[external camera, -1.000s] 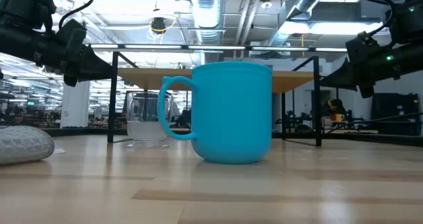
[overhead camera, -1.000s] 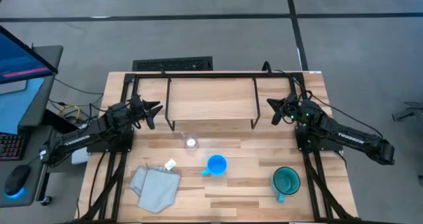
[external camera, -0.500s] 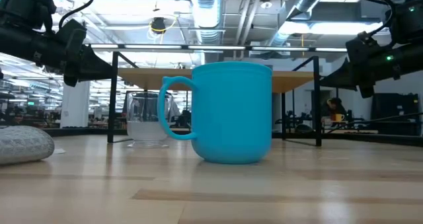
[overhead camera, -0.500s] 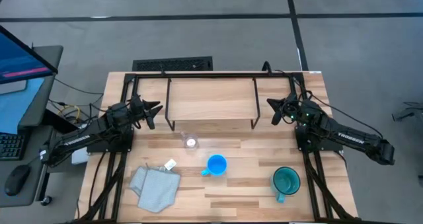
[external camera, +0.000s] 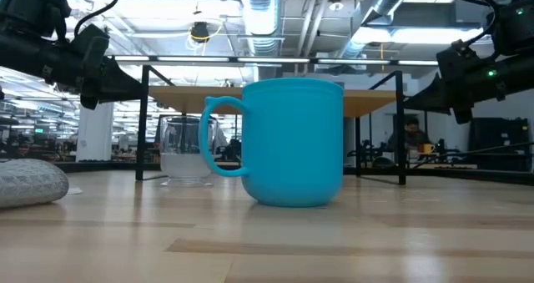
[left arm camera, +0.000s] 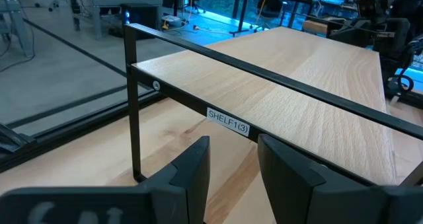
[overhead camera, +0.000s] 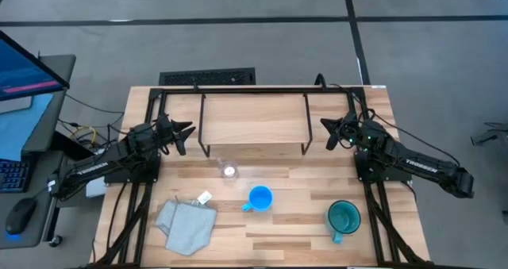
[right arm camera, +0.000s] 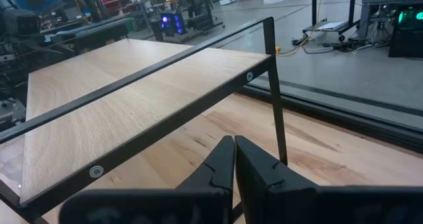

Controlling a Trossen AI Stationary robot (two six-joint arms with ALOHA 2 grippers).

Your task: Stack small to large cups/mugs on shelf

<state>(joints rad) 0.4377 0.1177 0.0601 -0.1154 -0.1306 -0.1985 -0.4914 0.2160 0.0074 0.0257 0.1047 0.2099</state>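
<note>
The light-wood shelf (overhead camera: 254, 120) on black wire legs stands at the table's far middle. The small clear glass cup (overhead camera: 228, 171) stands on the table just in front of the shelf. The bright blue mug (overhead camera: 259, 197) stands nearer the front, and the larger teal mug (overhead camera: 344, 217) at the front right. My left gripper (overhead camera: 190, 131) hovers at the shelf's left end, fingers a little apart and empty (left arm camera: 232, 159). My right gripper (overhead camera: 323, 126) hovers at the shelf's right end, shut and empty (right arm camera: 234, 159).
A grey cloth (overhead camera: 186, 224) with a small white tag lies at the front left of the table. A black frame (overhead camera: 262, 89) runs along the table's far edge behind the shelf. A monitor and a desk stand left of the table.
</note>
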